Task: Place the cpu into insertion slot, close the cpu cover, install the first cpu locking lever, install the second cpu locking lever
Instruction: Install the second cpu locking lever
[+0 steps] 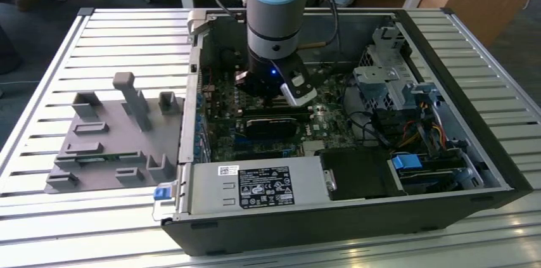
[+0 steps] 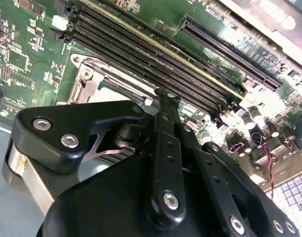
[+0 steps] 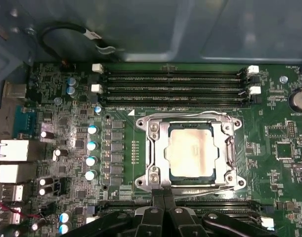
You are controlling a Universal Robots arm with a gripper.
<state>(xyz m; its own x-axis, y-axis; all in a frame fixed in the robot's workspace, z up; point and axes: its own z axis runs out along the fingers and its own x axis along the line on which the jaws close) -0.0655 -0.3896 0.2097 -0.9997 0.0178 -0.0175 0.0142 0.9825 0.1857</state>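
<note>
The cpu (image 3: 192, 150), a dull silver square, lies flat in the insertion slot (image 3: 190, 179), whose black rim shows along one edge. The cpu cover (image 3: 158, 148), a silver frame plate, lies down around the chip. Thin wire levers run along the frame's edges (image 3: 190, 114); whether they are latched I cannot tell. My gripper (image 3: 163, 193) is shut with nothing between its fingers, its tips just at the socket frame's near edge. In the second wrist view the fingertip (image 2: 165, 96) stands beside the cpu cover (image 2: 86, 79). In the exterior view the gripper (image 1: 275, 100) reaches down into the open computer case.
Long black memory slots (image 3: 173, 89) lie beside the socket, with more at the gripper's side (image 2: 155, 59). Blue-topped capacitors (image 3: 91, 145) line one flank. The case wall (image 1: 338, 217), power supply (image 1: 262, 185) and drive cage (image 1: 384, 87) surround the board. A grey fixture (image 1: 110, 135) sits at the exterior view's left.
</note>
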